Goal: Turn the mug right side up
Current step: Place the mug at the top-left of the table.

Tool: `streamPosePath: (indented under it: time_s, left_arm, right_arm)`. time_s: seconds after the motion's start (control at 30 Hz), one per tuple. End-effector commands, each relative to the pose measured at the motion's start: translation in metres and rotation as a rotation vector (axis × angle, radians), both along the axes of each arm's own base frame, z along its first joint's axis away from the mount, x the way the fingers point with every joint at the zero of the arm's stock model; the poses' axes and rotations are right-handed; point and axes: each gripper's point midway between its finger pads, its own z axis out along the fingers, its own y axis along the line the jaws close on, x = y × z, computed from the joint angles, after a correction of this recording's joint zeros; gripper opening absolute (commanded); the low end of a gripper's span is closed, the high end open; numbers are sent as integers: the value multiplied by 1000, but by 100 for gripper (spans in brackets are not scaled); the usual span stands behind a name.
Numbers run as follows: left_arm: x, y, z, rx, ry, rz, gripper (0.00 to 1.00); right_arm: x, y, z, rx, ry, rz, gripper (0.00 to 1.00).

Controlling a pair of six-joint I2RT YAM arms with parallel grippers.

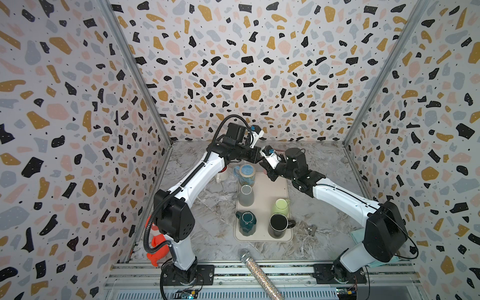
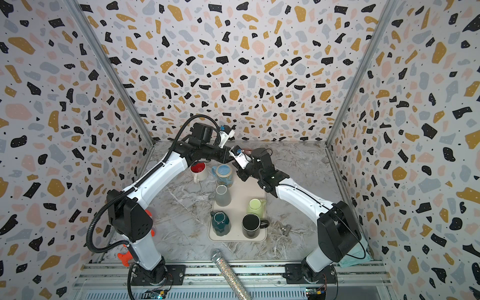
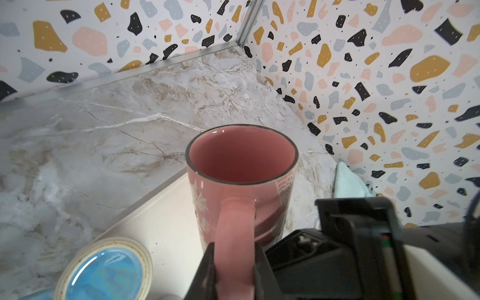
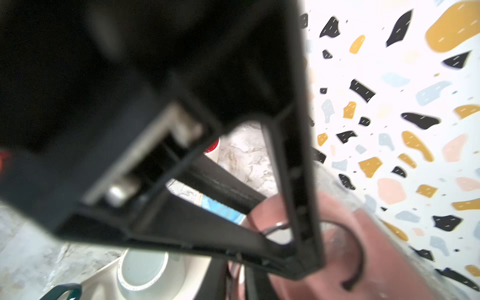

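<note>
Lying across the near rail is a glittery microphone [image 1: 259,272]. Beyond it a beige tray [image 1: 262,200] sits on the marble table [image 1: 207,215], carrying a teal mug [image 1: 246,223] and a black mug [image 1: 279,225] along its near edge, the black one mouth up. Farther back on the tray come a pale green mug [image 1: 281,206] on the right and a grey mug [image 1: 246,195] on the left, base up, then a blue-glazed mug [image 1: 245,174] at the far left corner. A white mug [image 2: 198,171] with a red inside stands on the table just left of that corner. At the tray's far right corner the pink mug [image 3: 241,176] is upright, mouth up, its handle clamped between the closed jaws of the left gripper [image 3: 233,262]. Whether its base touches the tray I cannot tell. The right gripper [image 1: 270,173] sits close beside the mug; the right wrist view is too blurred to tell how wide its jaws stand or whether they grip anything.
</note>
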Motion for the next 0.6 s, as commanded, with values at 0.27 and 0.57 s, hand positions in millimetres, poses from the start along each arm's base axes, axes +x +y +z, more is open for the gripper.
streamPosePath:
  time_s: [0.27, 0.57]
  left_arm:
    - [47, -6, 57, -119, -200, 115, 0]
    - [98, 44, 96, -176, -312, 300, 0]
  right_arm:
    - [-26, -12, 77, 130, -184, 19, 24]
    - [-33, -33, 75, 147, -162, -38, 24]
